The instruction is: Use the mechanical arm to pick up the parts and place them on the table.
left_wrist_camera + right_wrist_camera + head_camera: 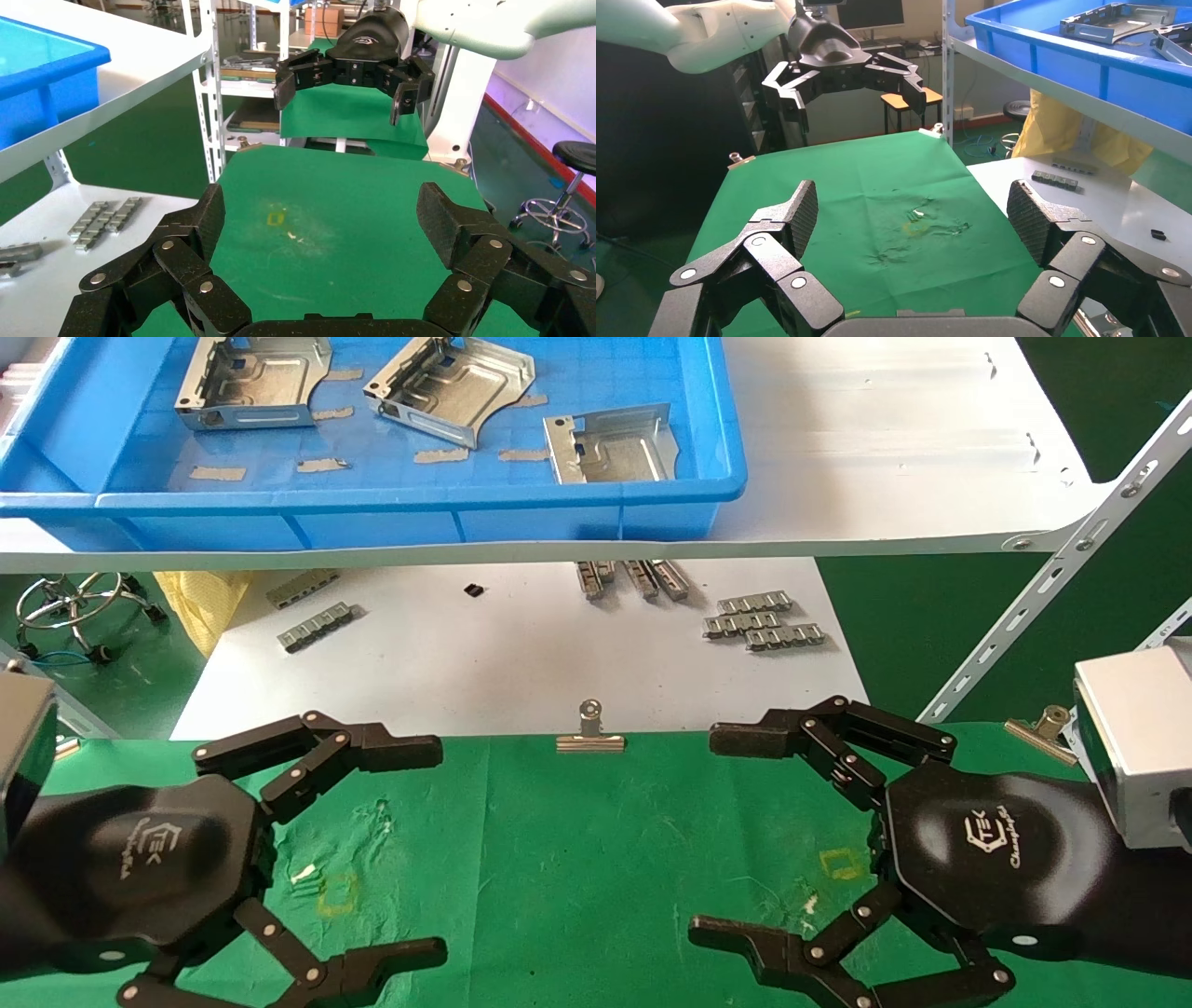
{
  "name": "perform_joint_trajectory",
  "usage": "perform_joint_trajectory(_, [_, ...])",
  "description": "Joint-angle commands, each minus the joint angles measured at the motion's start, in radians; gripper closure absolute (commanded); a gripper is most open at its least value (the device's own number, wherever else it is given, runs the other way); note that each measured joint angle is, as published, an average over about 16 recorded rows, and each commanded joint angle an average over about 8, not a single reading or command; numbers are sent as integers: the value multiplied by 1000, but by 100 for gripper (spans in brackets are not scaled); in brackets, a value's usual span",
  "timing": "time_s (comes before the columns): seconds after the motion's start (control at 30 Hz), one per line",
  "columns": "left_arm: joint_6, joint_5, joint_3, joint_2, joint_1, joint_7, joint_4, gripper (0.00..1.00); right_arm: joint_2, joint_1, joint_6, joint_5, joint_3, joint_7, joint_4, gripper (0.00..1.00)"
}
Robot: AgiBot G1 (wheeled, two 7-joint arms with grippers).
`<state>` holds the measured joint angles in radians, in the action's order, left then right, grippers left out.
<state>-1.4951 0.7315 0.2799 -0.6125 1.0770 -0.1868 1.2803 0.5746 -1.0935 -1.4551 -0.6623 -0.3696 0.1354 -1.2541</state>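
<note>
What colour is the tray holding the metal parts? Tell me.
Bright blue. The tray with the parts shows best in the head view.

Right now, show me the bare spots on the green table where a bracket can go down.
Bare green table lies between the left gripper and the right gripper, both open above it, from the binder clip at the far edge toward the robot. The cloth under each gripper is bare too. The blue tray on the shelf above holds three parts.
</note>
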Motion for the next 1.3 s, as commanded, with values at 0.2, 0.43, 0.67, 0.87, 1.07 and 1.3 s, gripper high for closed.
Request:
perform_joint_trajectory(0.2, [0, 0, 0, 0, 0, 0, 0, 0, 0, 0, 0, 0, 0, 0, 0, 0])
perform_joint_trajectory(0.43, [0, 0, 0, 0, 0, 0, 0, 0, 0, 0, 0, 0, 0, 0, 0, 0])
perform_joint_trajectory(0.67, [0, 0, 0, 0, 0, 0, 0, 0, 0, 0, 0, 0, 0, 0, 0, 0])
perform_joint_trajectory(0.87, [0, 0, 0, 0, 0, 0, 0, 0, 0, 0, 0, 0, 0, 0, 0, 0])
perform_joint_trajectory(1.07, [0, 0, 0, 0, 0, 0, 0, 0, 0, 0, 0, 0, 0, 0, 0, 70])
perform_joint_trajectory(1.3, [0, 0, 0, 0, 0, 0, 0, 0, 0, 0, 0, 0, 0, 0, 0, 100])
